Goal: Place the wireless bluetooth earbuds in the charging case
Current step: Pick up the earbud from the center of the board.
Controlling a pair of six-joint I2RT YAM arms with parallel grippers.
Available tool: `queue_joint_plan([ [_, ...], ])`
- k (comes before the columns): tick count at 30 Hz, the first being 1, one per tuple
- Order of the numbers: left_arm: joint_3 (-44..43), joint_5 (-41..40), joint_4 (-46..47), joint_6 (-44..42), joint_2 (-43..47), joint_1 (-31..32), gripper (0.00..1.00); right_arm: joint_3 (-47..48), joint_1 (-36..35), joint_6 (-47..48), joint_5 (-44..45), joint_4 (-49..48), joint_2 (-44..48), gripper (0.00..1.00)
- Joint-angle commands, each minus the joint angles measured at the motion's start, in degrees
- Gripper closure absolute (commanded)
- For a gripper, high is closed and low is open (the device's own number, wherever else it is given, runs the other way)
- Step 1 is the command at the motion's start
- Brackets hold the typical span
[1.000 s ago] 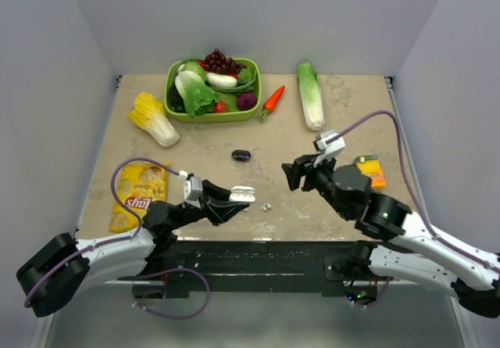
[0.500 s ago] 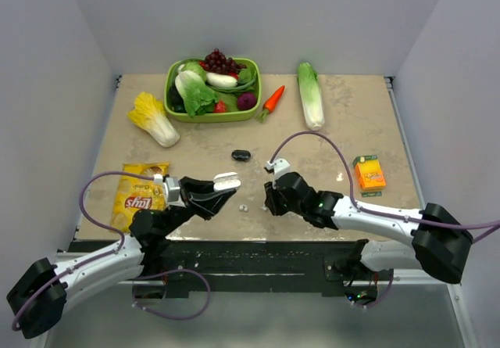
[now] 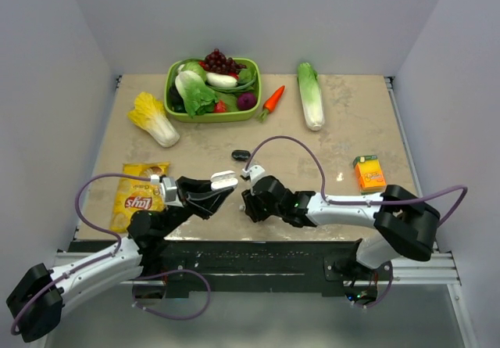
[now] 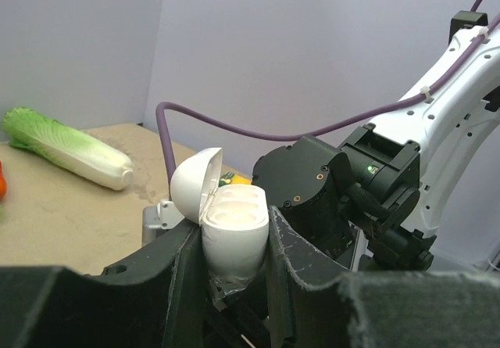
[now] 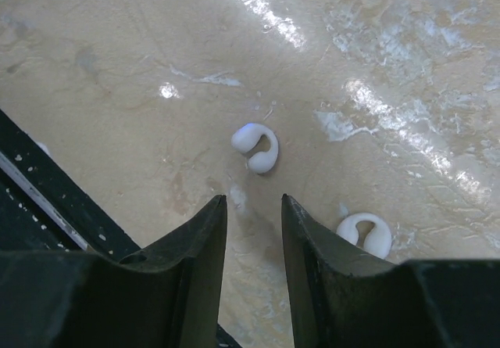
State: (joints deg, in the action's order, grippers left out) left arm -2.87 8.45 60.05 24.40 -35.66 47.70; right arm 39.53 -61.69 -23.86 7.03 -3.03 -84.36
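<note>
Left gripper (image 4: 234, 248) is clasping the open charging case (image 4: 231, 221). Right gripper (image 5: 253, 204), beside the case, is hovering parted and empty; only its wrist view is showing both earbuds (image 5: 256, 146) on the tabletop (image 5: 117, 51).

Two glossy white curled plastic earbuds (image 5: 256, 147) (image 5: 366, 234). One white oval plastic charging case (image 4: 232, 234). One green plastic basket (image 3: 205, 117). Two long leafy cabbages (image 3: 154, 118) (image 3: 310, 95). One orange carrot (image 3: 272, 100). One yellow crisp bag (image 3: 141, 195). One orange carton (image 3: 369, 172).

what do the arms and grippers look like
The left arm and right arm are white tubes with black joints, each trailing a purple cable. The left gripper and right gripper have black, scuffed wedge fingers.
</note>
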Motion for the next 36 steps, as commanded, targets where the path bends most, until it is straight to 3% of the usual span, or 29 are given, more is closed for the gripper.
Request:
queue_joint_plan([
  [1, 5.95, -1.33, 0.15, -1.11, 1.82, 0.20, 1.00, 3.54, 1.13, 1.09, 2.47, -3.30, -1.59, 0.63],
  [20, 6.30, -1.07, 0.41, -1.20, 1.30, 0.20, 1.00, 6.09, 3.07, 2.68, 1.94, -4.79, -8.89, 0.64],
  [36, 6.65, -0.45, 1.65, -0.76, -0.02, 0.20, 1.00, 5.21, 2.89, 2.50, -1.40, -5.23, -9.16, 0.62],
])
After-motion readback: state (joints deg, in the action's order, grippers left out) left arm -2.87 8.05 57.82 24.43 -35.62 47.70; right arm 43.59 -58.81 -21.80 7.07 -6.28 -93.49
